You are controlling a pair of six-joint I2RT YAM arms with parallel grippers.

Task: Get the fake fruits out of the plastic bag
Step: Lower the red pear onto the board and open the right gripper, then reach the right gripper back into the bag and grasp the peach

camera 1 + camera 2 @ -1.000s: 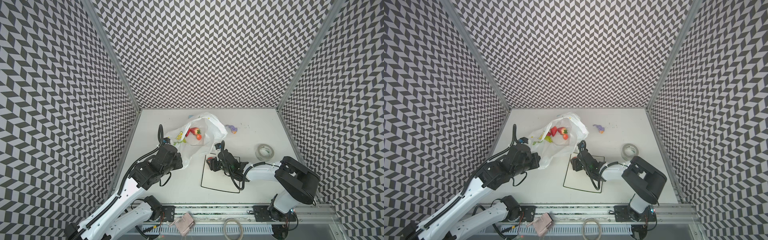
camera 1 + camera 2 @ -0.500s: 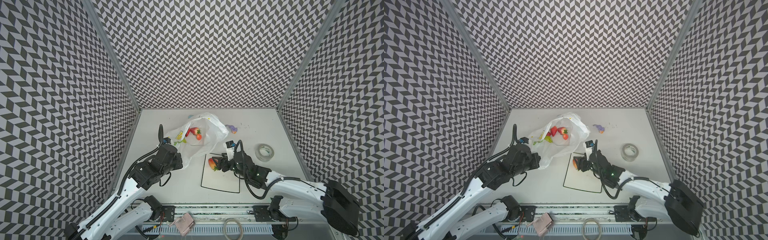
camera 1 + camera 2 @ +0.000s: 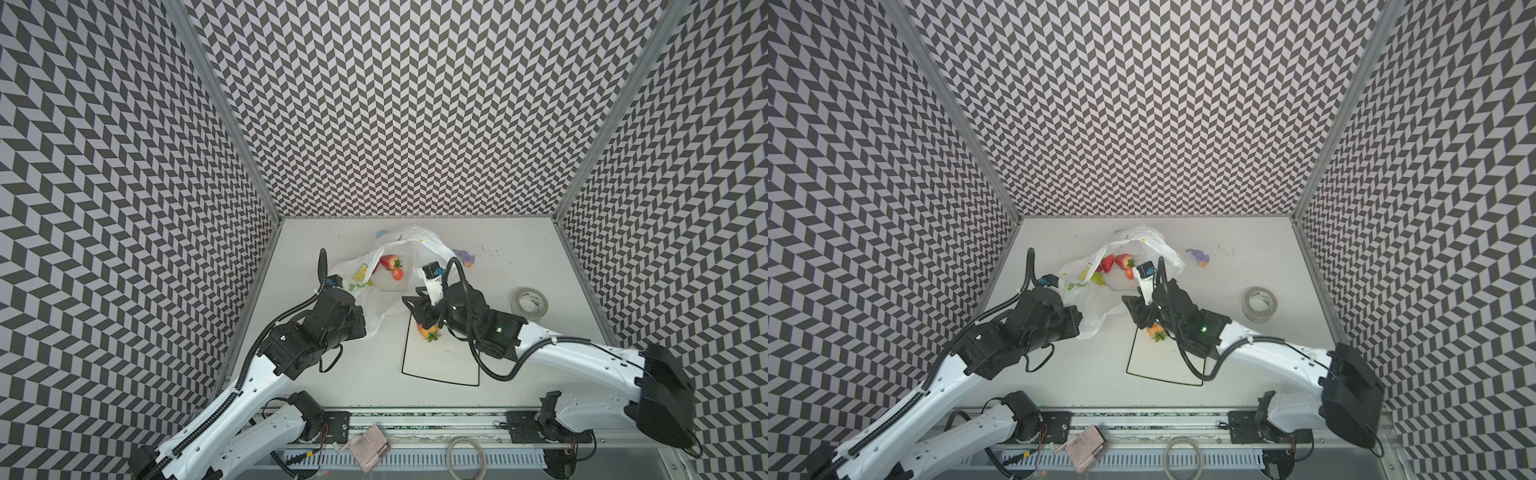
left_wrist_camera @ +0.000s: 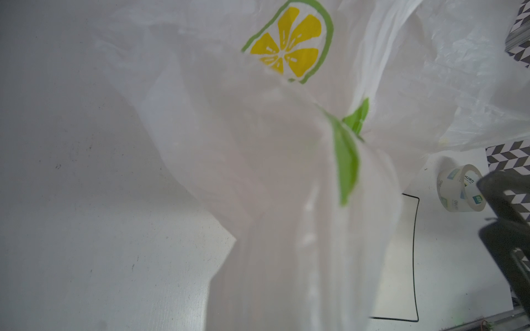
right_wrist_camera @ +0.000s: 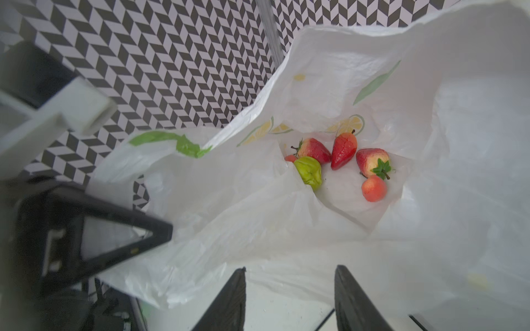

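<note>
The right fingers point(image 3: 415, 309) have let go of a strawberry point(image 3: 429, 331), now lying on the plate point(image 3: 440, 361), and hang spread and empty by the plastic bag point(image 3: 390, 299), which the left fingers point(image 3: 360, 325) pinch, more fake fruits point(image 5: 344, 150) inside

No text can be read; the tape roll point(image 4: 459, 187) carries small blue-and-green printing, too blurred to make out.

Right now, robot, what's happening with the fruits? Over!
Left gripper shut on the plastic bag. Right gripper open, empty, facing bag mouth. One strawberry on the plate; other fake fruits inside bag. Nothing in the way.
</note>
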